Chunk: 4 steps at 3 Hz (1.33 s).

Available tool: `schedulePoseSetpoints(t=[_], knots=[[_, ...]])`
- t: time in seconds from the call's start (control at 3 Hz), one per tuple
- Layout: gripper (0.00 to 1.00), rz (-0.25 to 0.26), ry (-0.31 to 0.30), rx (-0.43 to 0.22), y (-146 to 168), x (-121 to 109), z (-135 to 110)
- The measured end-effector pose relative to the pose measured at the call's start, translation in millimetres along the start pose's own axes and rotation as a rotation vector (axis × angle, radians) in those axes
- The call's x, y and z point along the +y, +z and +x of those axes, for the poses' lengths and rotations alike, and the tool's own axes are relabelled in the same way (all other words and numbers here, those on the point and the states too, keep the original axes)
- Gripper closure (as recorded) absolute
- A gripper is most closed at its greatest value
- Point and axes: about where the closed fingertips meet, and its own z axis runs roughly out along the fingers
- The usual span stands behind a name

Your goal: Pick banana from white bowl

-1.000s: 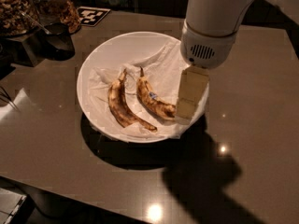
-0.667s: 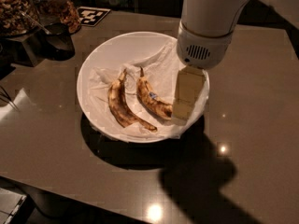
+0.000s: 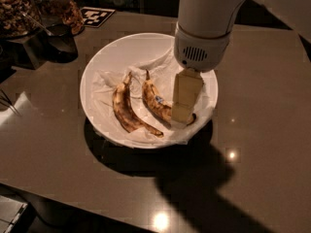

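The white bowl sits on the brown table, lined with crumpled white paper towel. Two overripe bananas lie in it side by side. The banana with the small blue sticker is the right one; its plump dark end is partly hidden behind my gripper. My gripper hangs from the white arm, pointing down into the right side of the bowl, right at that banana's lower end. The thinner stickerless banana lies to the left, apart from the gripper.
Glass jars of nuts and a dark scoop or cup stand at the back left. A black-and-white marker tag lies behind the bowl. The table's front edge runs along the lower left.
The gripper has moved a little to the left, closer over the stickered banana's lower end. The bananas and bowl have not moved.
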Motion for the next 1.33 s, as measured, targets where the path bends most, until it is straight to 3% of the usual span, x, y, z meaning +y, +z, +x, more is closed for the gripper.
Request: schedulePoseSetpoints(t=[0.67,1.33], knots=[[0.16,-0.007,-0.015,0.009,4.0,-3.8,-18.2],[0.24,-0.053,-0.032,0.026,25.6,-14.8,-37.6]])
